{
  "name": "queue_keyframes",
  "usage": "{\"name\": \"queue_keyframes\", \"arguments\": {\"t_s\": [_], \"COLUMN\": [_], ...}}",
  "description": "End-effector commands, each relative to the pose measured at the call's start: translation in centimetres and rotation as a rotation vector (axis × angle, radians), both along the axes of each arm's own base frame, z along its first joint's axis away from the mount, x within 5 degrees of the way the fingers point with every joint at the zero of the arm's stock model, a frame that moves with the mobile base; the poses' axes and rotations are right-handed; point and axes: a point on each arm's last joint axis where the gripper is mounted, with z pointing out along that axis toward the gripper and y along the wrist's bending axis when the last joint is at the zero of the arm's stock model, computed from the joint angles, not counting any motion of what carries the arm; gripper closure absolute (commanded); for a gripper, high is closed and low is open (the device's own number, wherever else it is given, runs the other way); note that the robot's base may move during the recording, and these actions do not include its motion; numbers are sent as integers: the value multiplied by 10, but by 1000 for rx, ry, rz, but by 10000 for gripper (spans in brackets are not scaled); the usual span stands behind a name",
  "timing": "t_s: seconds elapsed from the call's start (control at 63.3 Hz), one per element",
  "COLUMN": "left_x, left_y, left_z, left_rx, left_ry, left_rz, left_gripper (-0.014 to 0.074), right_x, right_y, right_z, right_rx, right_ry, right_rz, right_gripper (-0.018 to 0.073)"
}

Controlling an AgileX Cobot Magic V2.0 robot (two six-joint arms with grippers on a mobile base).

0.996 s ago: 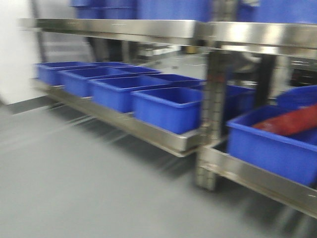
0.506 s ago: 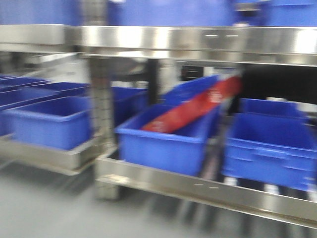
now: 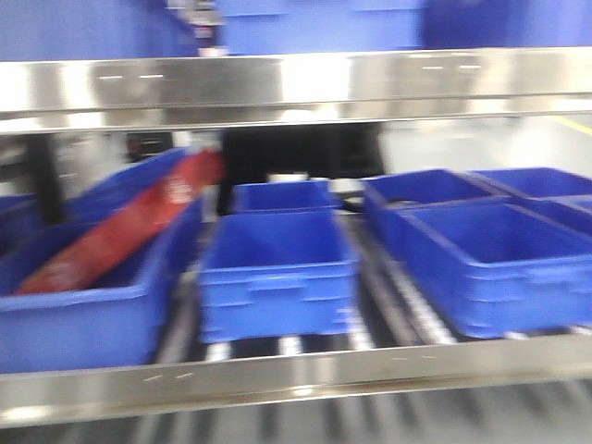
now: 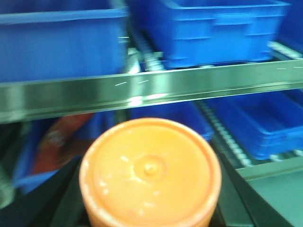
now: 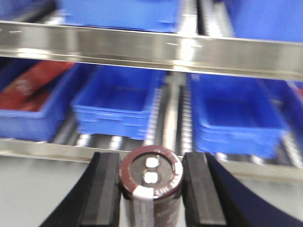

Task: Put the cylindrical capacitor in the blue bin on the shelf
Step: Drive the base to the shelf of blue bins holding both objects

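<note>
Caught the right gripper (image 5: pixel 150 187) closed snugly on the capacitor (image 5: pixel 150 177), both pads (image 5: pixel 106 189) pressed against its sides, opened only as wide as the can. Saw it held upright out in front of the shelf (image 5: pixel 142 47), not yet in any blue bin (image 5: pixel 118 106). Also spotted the left gripper (image 4: pixel 150 203) clamped around the orange cylinder (image 4: pixel 150 165), pretty blurry though.

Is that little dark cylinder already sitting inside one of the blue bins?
No, the cylindrical capacitor is clamped between the black fingers of the right gripper, out in front of the shelf.
</note>
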Motion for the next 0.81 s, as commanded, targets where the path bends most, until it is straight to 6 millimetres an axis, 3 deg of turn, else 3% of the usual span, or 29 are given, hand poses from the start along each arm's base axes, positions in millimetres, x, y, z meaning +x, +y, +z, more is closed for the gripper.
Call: {"name": "queue_keyframes", "arguments": {"t_s": [0.0, 0.79], "left_x": [-2, -2], "left_y": [-1, -1], "left_z": [4, 4], "left_rx": [-9, -9], "left_ry": [-33, -33], "left_rz": [-7, -7], "left_gripper": [708, 708], "right_x": [0, 0], "right_y": [-1, -1], "right_z": [5, 5], "right_rx": [-5, -5], "right_ry": [-37, -37], "right_rz": [-3, -3], "right_gripper": [721, 721]}}
